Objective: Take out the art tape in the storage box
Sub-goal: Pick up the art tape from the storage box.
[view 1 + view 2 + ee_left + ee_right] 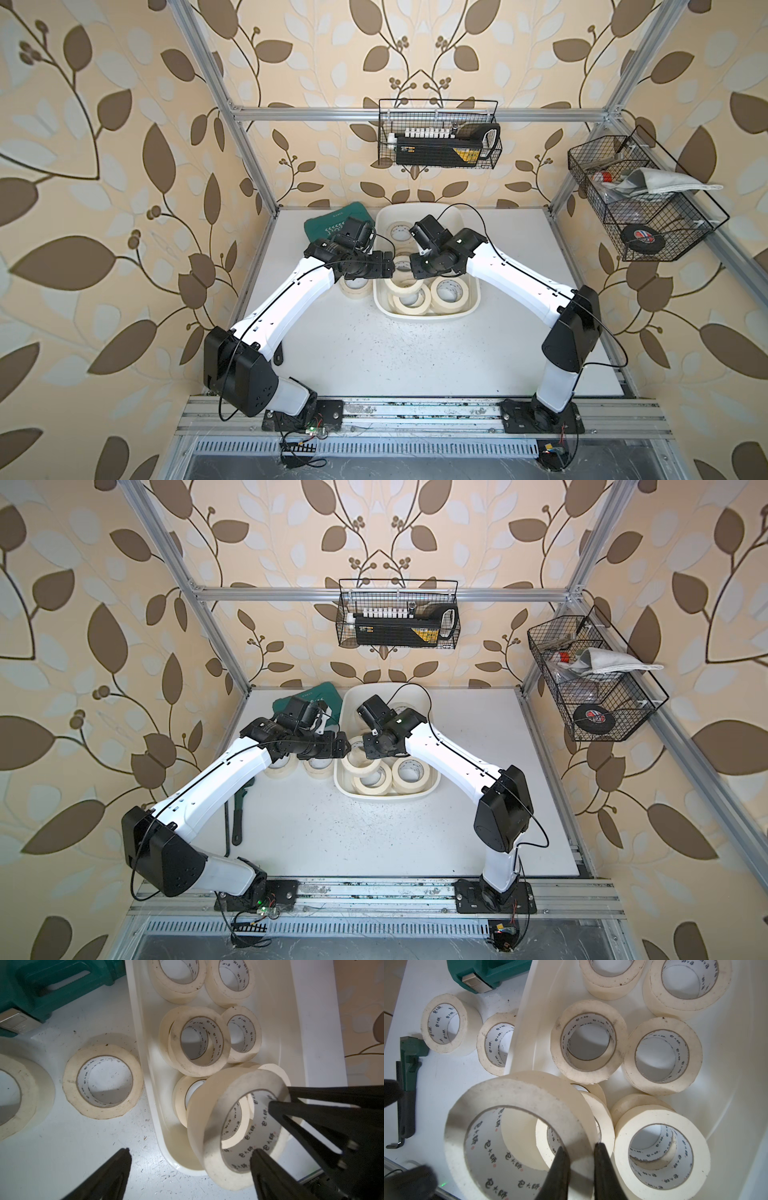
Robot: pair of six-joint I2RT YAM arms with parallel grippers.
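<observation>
Over left rim of storage box (523,1028), right gripper (580,1146) pinches art tape roll (517,1093); left gripper (192,1149) spread wide; loose rolls (471,1030), green tool case (488,970) crowd alongside.

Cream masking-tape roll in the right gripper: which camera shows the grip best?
Right wrist: the cream masking-tape roll fills the foreground, the right gripper pinching its wall. The left wrist view shows the roll, the grip less plainly; in both top views the right arm's wrist largely hides it.

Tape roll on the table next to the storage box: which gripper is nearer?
Left. The left gripper hangs open beside that roll; the right gripper, gripping a lifted roll, is farther, over the box.
</observation>
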